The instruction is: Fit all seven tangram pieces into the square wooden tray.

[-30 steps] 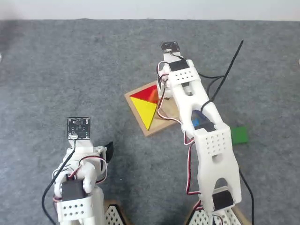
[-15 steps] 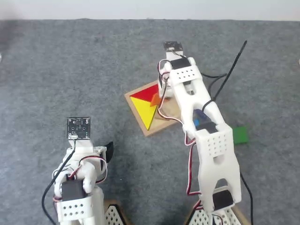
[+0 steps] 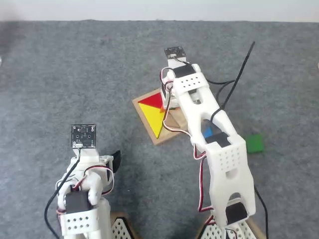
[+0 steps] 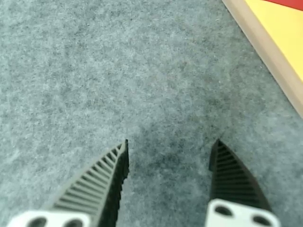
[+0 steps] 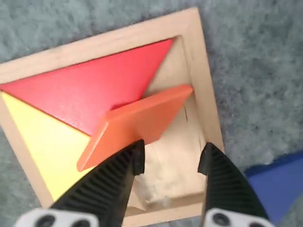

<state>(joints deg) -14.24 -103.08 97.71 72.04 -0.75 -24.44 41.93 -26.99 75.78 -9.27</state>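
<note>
Orange piece [image 5: 137, 125] lies just ahead of the right gripper [image 5: 173, 151], whose jaws stand apart and grip nothing. It sits crooked in the wooden tray [image 5: 201, 71], one edge riding up on the red triangle [image 5: 90, 85]. Seating it looks like the step in hand, so next it wants a nudge off the red to drop flat. Left gripper [image 4: 170, 146] hangs spread wide over bare carpet.

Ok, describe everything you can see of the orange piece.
The orange piece is a flat four-sided slab, seemingly a parallelogram, of what looks like painted wood with a visibly thick edge. It lies askew inside the wooden tray, not seated: one end overlaps the red triangle and yellow triangle, the other reaches towards the tray's inner wall. The right gripper is open beside it; whether a finger touches it is unclear.
</note>
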